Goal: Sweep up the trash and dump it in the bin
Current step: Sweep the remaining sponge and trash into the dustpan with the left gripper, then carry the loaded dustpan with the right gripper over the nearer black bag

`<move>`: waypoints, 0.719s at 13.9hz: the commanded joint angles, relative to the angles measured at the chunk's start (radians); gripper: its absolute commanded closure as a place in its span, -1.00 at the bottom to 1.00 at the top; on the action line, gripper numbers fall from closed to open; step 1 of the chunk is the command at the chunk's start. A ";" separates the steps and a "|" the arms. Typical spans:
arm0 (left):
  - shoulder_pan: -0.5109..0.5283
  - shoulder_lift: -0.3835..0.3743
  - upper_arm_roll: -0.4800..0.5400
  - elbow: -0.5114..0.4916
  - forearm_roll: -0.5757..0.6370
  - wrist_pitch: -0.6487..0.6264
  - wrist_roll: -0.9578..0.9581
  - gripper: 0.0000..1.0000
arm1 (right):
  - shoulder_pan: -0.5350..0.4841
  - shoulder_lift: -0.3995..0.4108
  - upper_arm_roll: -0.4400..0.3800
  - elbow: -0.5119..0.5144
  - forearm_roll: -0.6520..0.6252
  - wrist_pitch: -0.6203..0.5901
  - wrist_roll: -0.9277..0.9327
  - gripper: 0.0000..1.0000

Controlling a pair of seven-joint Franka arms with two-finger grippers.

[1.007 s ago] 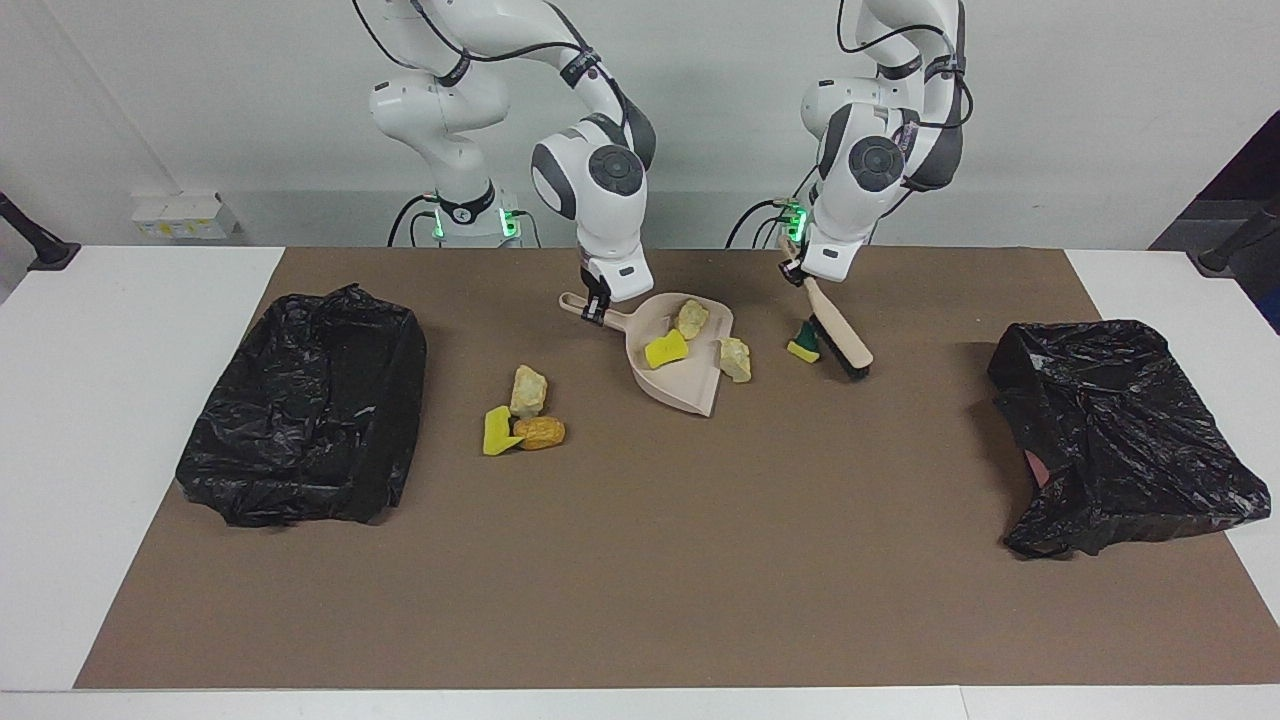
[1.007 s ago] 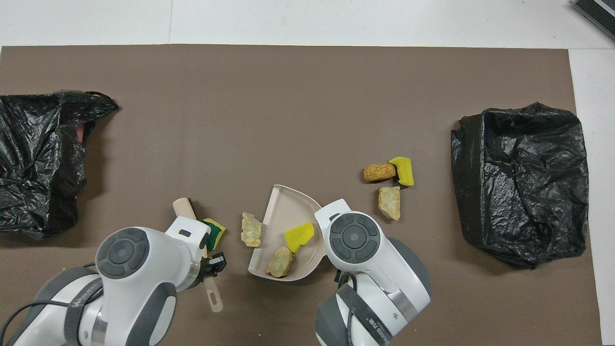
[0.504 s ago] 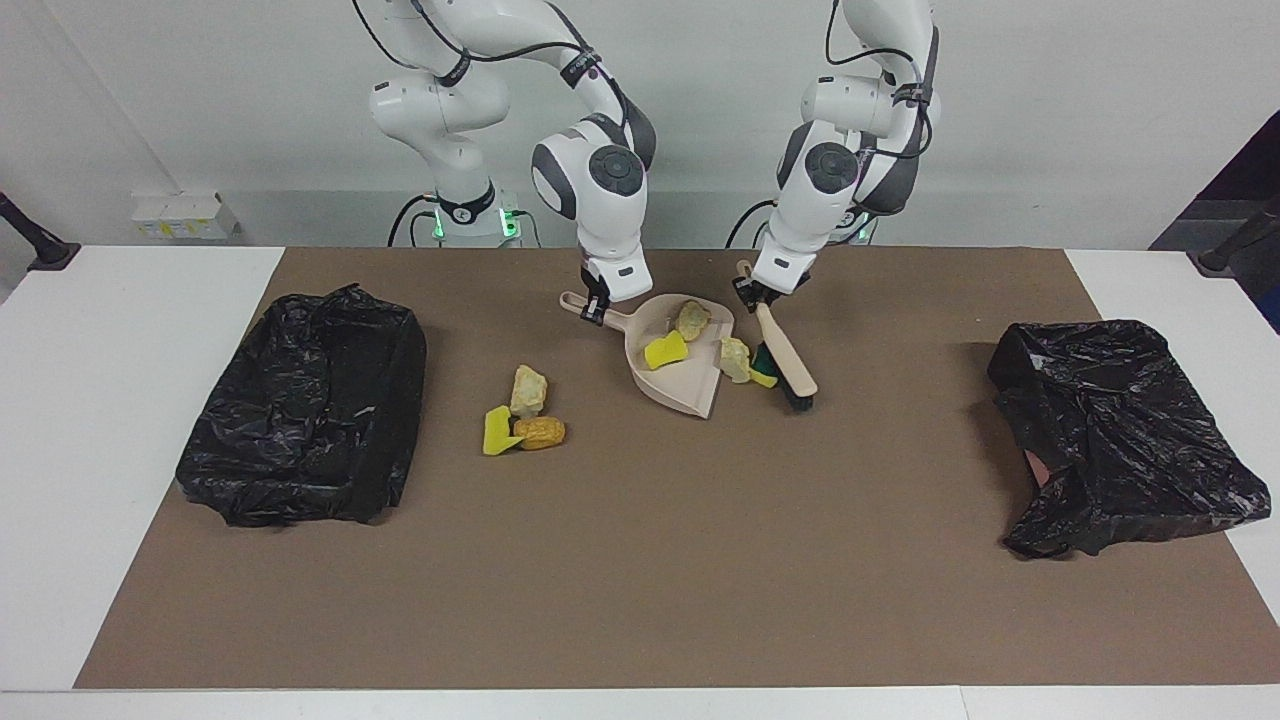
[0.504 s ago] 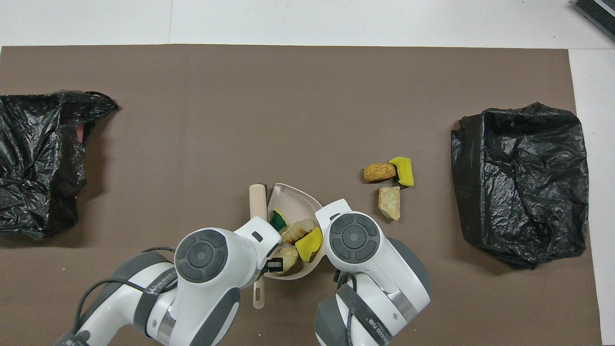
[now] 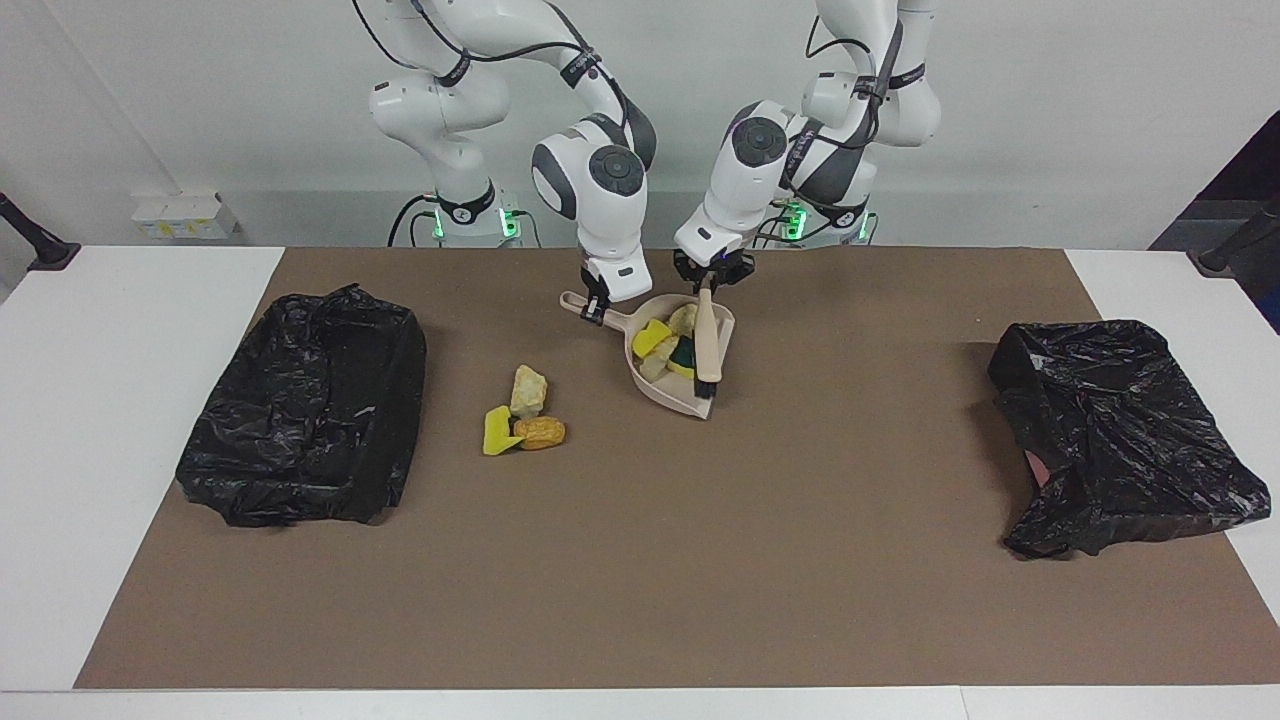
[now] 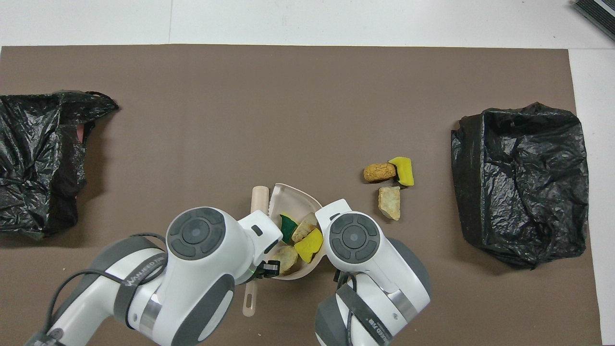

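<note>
Holding dustpan [image 5: 672,385] with four scraps [image 5: 655,338]: right gripper [image 5: 596,310] grips handle; left gripper [image 5: 712,283] clamps brush [image 5: 707,345].

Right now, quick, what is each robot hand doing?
Left hand: shut on the brush, over the dustpan.
Right hand: shut on the dustpan handle.
</note>
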 commanded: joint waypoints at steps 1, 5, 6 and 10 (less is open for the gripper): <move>0.028 -0.020 -0.002 0.010 0.004 -0.039 0.022 1.00 | -0.003 0.017 0.005 0.014 -0.020 -0.007 0.038 1.00; 0.068 -0.075 -0.009 -0.002 0.036 -0.101 0.011 1.00 | -0.022 -0.040 -0.002 0.023 -0.018 -0.055 0.023 1.00; 0.070 -0.090 -0.016 -0.015 0.042 -0.107 0.002 1.00 | -0.023 -0.064 -0.013 0.029 -0.018 -0.085 0.003 1.00; 0.064 -0.165 -0.097 -0.105 0.040 -0.060 -0.024 1.00 | -0.034 -0.178 -0.151 0.054 -0.017 -0.241 -0.161 1.00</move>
